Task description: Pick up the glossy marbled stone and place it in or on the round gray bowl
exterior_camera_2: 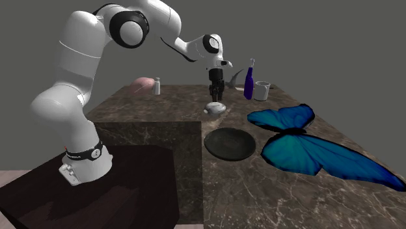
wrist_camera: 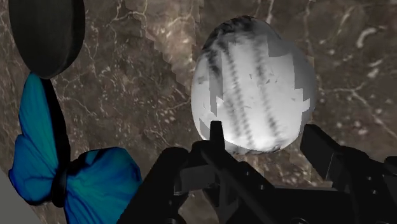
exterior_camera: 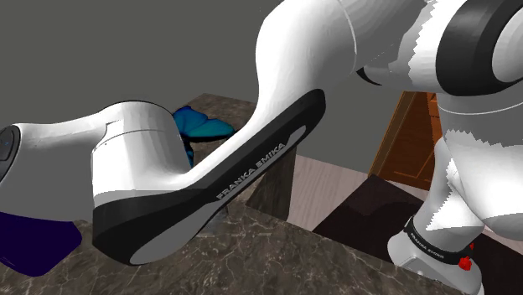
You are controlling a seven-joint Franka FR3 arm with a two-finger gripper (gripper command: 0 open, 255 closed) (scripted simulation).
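An egg-shaped stone point(wrist_camera: 254, 83), white and grey with dark streaks, lies on the dark marbled tabletop point(exterior_camera_2: 162, 107), towards the far side in the second exterior view. The pincer point(exterior_camera_2: 215, 96) hangs straight down just over it. Its fingers are set wide, one tip on each side of the stone; whether they touch it I cannot tell. The round dark grey bowl point(exterior_camera_2: 229, 143) sits nearer on the tabletop, apart from the stone. A blue butterfly point(exterior_camera_2: 306, 146) lies just to the bowl's right in that view. A blue bottle point(exterior_camera_2: 248, 82) and a white mug point(exterior_camera_2: 262, 90) stand at the far right. A small shaker point(exterior_camera_2: 156, 86) stands at the far left.
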